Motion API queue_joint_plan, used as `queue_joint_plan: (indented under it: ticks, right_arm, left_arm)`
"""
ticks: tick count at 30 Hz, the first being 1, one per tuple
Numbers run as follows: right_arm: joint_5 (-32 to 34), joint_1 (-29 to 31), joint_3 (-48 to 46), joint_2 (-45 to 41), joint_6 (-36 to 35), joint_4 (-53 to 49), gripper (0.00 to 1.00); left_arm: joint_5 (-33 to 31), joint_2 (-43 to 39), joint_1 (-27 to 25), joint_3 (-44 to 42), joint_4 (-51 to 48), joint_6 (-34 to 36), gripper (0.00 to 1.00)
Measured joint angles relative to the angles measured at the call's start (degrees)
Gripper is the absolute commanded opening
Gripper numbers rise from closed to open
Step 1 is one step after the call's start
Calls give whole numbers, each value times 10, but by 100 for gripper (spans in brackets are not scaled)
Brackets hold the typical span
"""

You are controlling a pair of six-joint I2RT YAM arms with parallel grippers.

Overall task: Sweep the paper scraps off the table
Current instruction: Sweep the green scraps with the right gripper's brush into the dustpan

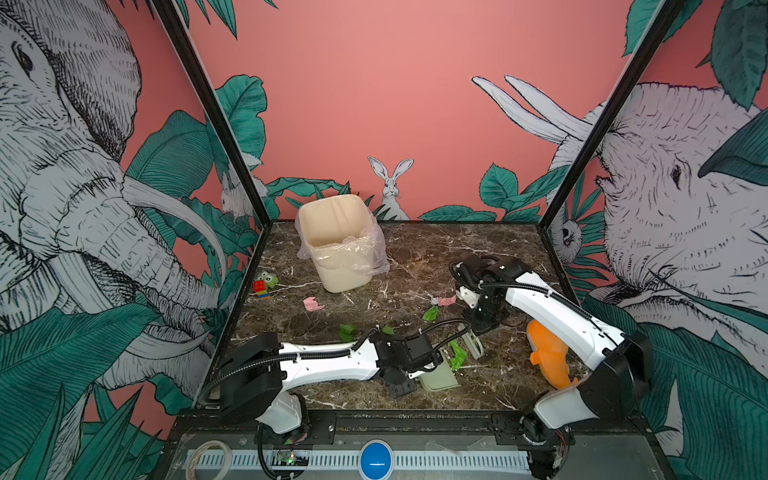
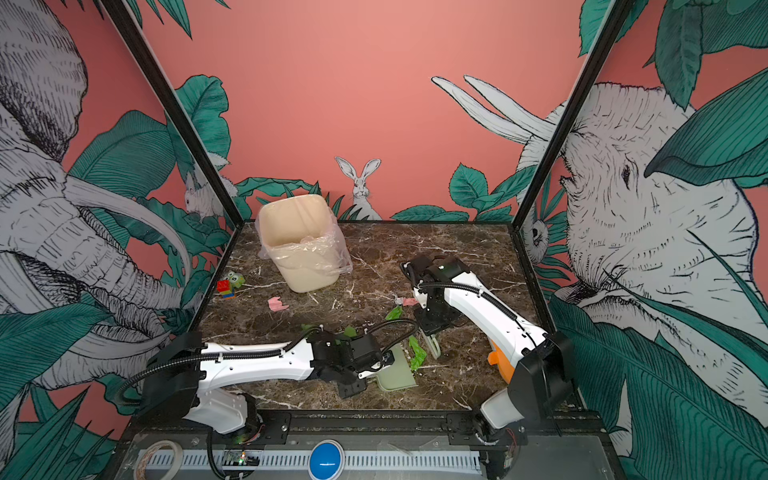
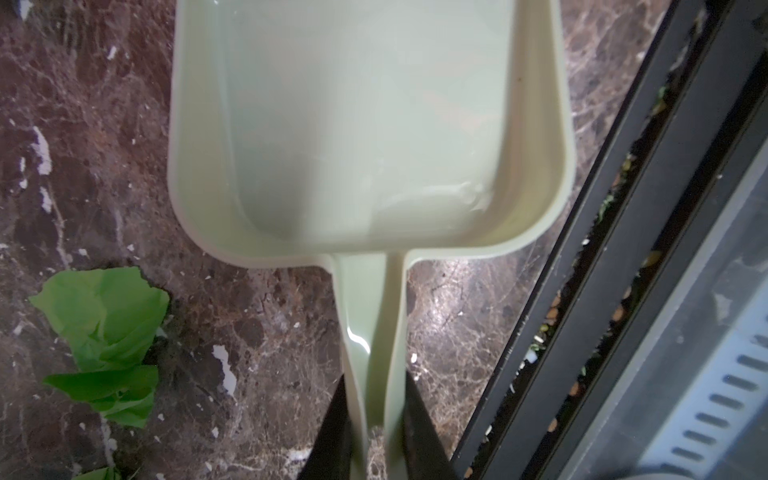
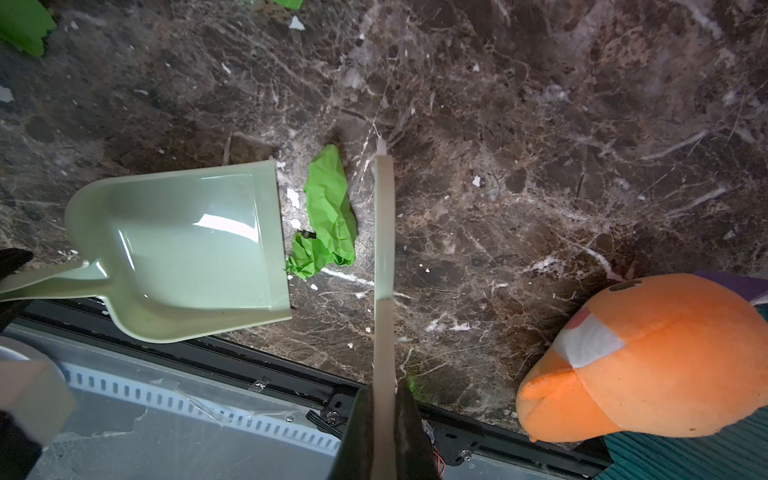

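- Top views both show the toy blocks (image 1: 262,286) far left on the table (image 1: 415,257). I leave those alone.
- Next comes the cream bin (image 1: 345,278) at the back. Of the paper scraps, a pink scrap (image 1: 312,304) lies on the table in front of it.
- Two green scraps (image 1: 347,332) lie just behind my left arm, not swept up yet.
- My left gripper (image 3: 372,386) has its jaws clamped on the thin handle of the dustpan (image 3: 365,124). The pan sits at the front of the table, and it is empty.
- One big green scrap (image 4: 330,208) lies right at the pan's open edge, between the pan and the pale sweeper (image 4: 384,232).
- My right gripper (image 4: 384,399) has its jaws squeezed tight on the sweeper. The sweeper is just beside that scrap, on the side away from the pan.
- A few small scraps (image 1: 444,300), pink, white and green, lie farther back by my right arm.
- An orange fish toy (image 4: 644,361) lies far right. It is not my job.
- I think I am at the step of pushing the first scrap into the pan, so most of the job is left.
- Next I should slide the sweeper toward the pan, low on the table. I should hold the pan steady with its edge flat, so the paper goes in and not under.
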Motion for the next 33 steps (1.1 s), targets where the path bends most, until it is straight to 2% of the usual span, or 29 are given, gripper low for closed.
queue_joint_plan:
  ticks: [14,25,33]
  right_arm:
    - [-18,61,2,16,18,0,0]
    - [-78,122,42,8,39,-5,0]
    - [-27,97,47,-6,38,-37,0]
  left_arm:
    - [3,1,0,-14,15,0,2]
    - [4,0,0,-19,24,-5,3]
    - [4,-2,0,-19,34,-5,3]
